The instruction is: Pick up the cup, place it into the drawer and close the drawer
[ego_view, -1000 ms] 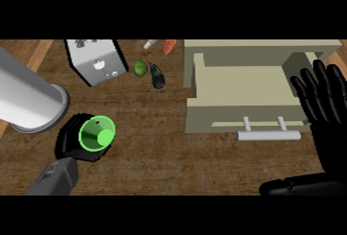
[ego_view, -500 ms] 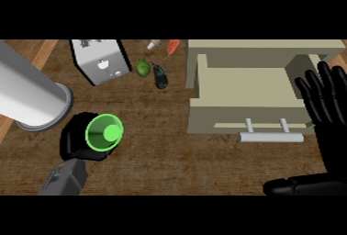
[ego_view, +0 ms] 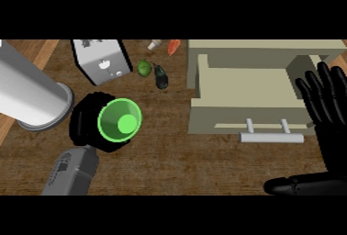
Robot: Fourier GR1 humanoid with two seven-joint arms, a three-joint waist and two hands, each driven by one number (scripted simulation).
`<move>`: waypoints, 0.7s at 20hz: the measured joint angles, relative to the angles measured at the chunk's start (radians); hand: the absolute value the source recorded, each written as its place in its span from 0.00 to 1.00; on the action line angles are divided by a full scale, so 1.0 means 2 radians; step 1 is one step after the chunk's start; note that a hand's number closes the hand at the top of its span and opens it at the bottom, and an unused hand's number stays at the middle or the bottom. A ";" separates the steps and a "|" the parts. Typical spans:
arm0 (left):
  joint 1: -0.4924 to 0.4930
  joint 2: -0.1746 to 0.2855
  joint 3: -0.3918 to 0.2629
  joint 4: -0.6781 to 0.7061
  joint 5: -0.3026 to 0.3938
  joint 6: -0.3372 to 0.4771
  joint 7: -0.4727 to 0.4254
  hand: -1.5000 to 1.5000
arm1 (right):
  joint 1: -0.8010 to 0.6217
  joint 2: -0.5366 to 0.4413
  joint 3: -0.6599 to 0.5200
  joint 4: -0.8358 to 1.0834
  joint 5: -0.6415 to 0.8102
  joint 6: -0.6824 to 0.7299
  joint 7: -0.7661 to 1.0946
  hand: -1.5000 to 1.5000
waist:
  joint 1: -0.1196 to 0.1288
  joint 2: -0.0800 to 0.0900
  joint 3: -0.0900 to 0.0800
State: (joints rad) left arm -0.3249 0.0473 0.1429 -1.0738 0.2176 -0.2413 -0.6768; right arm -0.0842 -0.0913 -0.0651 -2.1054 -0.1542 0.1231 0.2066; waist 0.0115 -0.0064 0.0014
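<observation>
A green cup (ego_view: 120,122) is upright, its mouth showing, with my left hand (ego_view: 86,120) curled round its outside, left of centre over the wooden counter. The beige drawer (ego_view: 251,120) stands pulled open at the right, its inside bare and its pale bar handle (ego_view: 271,137) at the front. My right hand (ego_view: 328,104) rests open at the right edge, fingers up beside the drawer's right wall, thumb low across the corner.
A large grey cylinder (ego_view: 28,95) stands at the left, close to the cup. A white toaster-like box (ego_view: 102,61) stands at the back, with a green fruit (ego_view: 144,68), a dark object (ego_view: 161,79) and a carrot (ego_view: 173,46) near it.
My left hand has carried the cup up and to the right, toward the drawer, and the cup now looks larger. The right hand has barely shifted.
</observation>
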 measured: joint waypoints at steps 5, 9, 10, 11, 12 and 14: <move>-0.010 -0.012 -0.027 -0.105 0.022 0.037 0.093 1.00 | -0.007 -0.007 -0.010 0.003 -0.010 0.005 0.000 0.00 | -0.003 0.001 0.000; -0.036 -0.018 -0.054 -0.149 0.029 0.085 0.142 1.00 | -0.010 -0.002 -0.009 0.009 -0.008 0.002 -0.003 0.00 | -0.005 0.002 0.000; -0.043 -0.019 -0.058 -0.158 0.027 0.092 0.153 1.00 | -0.010 -0.003 -0.011 0.009 -0.009 0.002 -0.002 0.00 | -0.005 0.002 0.000; -0.057 -0.020 -0.061 -0.162 0.027 0.105 0.166 1.00 | -0.011 -0.006 -0.014 0.008 -0.013 0.005 -0.002 0.00 | -0.006 0.002 0.000; -0.068 -0.016 -0.059 -0.169 0.028 0.110 0.181 1.00 | -0.010 -0.007 -0.014 0.006 -0.012 0.005 -0.001 0.00 | -0.006 0.002 0.000; -0.101 -0.017 -0.058 -0.164 0.022 0.126 0.202 1.00 | -0.007 -0.005 -0.009 0.004 -0.007 0.005 -0.002 0.00 | -0.007 0.003 -0.001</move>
State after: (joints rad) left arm -0.5267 0.0127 0.0262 -1.4014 0.2618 0.0111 -0.2734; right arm -0.0985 -0.1011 -0.0837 -2.0967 -0.1681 0.1321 0.2016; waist -0.0031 -0.0012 0.0003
